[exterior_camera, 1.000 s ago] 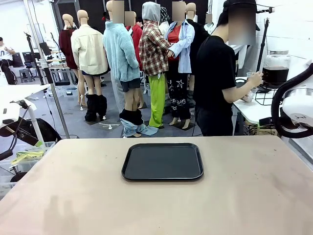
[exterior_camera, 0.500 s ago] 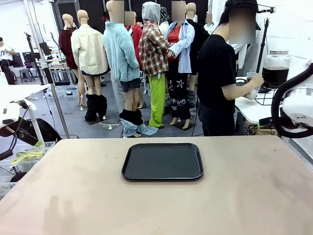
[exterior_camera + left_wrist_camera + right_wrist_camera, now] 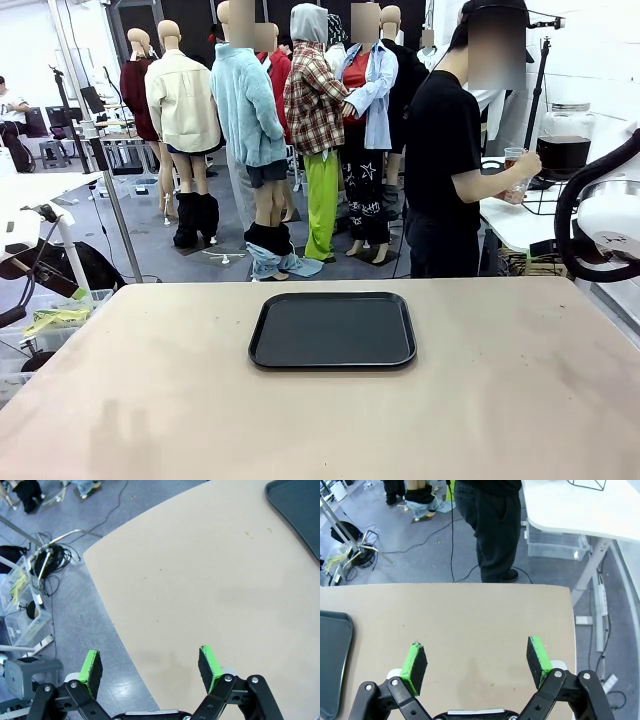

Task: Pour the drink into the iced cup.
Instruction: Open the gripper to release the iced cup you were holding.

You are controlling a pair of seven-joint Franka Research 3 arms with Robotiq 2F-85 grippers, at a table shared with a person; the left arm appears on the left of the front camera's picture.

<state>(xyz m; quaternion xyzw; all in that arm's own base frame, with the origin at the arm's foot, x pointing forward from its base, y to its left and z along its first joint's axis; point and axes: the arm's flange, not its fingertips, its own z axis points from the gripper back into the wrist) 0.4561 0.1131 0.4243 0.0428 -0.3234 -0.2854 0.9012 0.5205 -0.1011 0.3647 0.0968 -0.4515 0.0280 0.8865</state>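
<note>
While the person's hand holds the drink | left pincer, right pincer gape empty, well apart.

the table is a plain pale beige, unpatterned apart from a few tiny dark specks seen from the left wrist. at its middle sits the tray, matte black all over with a faint sheen on its raised rim. beyond the table's far edge the floor is grey-blue. the person past the tray to the right wears a solid black top and black trousers, and holds a clear cup with an amber-brown tint. farther right of it, the glass dispenser is clear above and nearly black below. the left gripper and right gripper are black with bright green pads.
</note>
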